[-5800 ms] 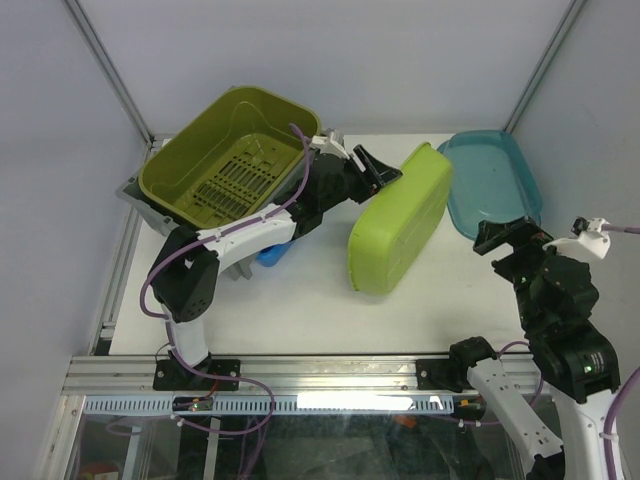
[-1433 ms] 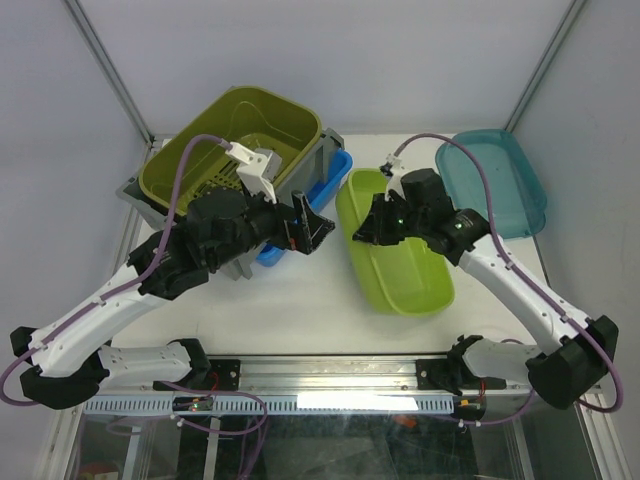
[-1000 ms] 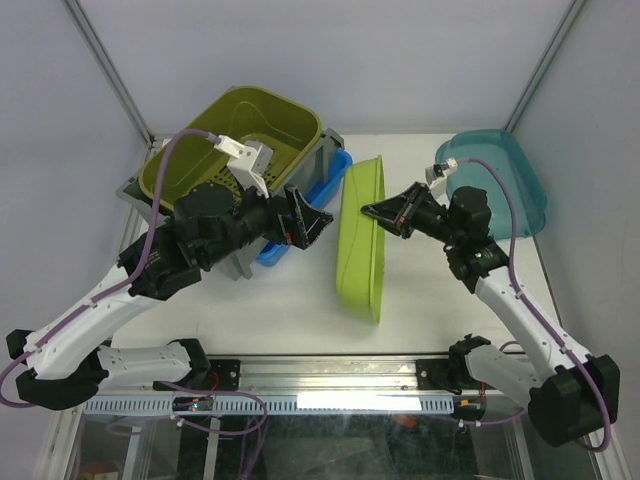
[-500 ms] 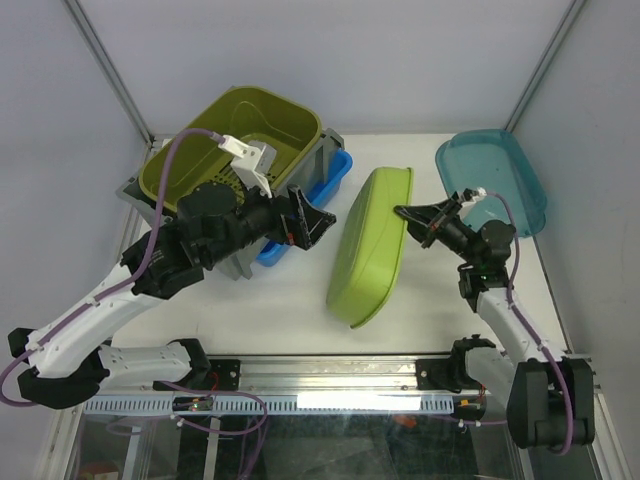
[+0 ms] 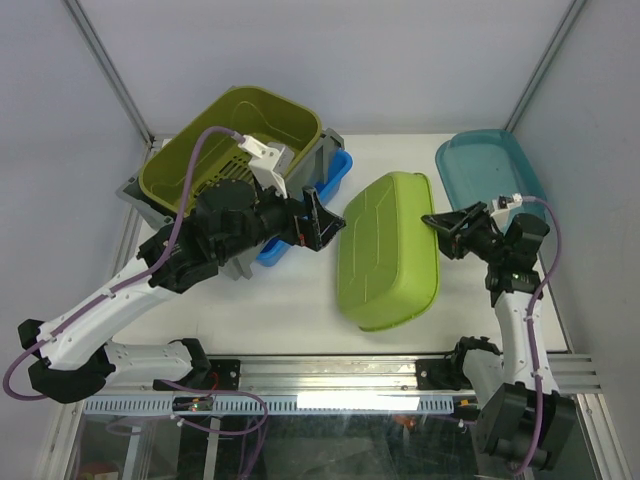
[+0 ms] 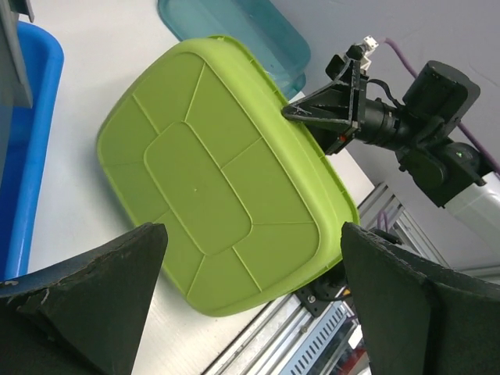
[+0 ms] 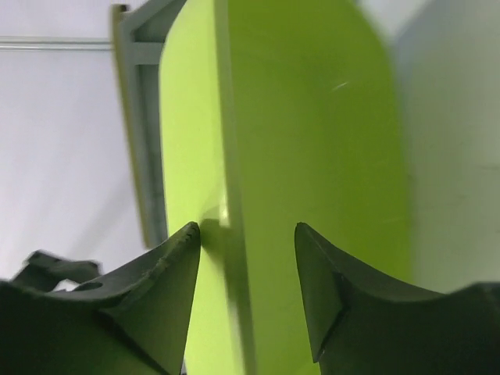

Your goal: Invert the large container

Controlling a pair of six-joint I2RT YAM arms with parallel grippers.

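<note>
A grey ribbed crate [image 5: 322, 160] stands at the back left with an olive-green slotted basket [image 5: 225, 150] tilted inside it. No gripper touches it. The large container, a lime-green tub [image 5: 388, 250], stands tilted on its edge in the middle of the table; the left wrist view shows its panelled underside [image 6: 203, 172]. My right gripper [image 5: 447, 228] is at the tub's right edge. It is open, and the tub's rim [image 7: 230, 156] runs between its fingers without being clamped. My left gripper [image 5: 318, 218] hovers wide open to the left of the tub, holding nothing.
A blue tub [image 5: 335, 175] sits against the grey crate's right side, close to my left gripper. A teal tray [image 5: 490, 180] lies at the back right, just behind the right arm. The metal rail [image 5: 330, 375] runs along the near table edge.
The lime-green tub has turned but is still tilted up on its edge. My right gripper has moved left to its rim. The left arm has shifted a lot.
</note>
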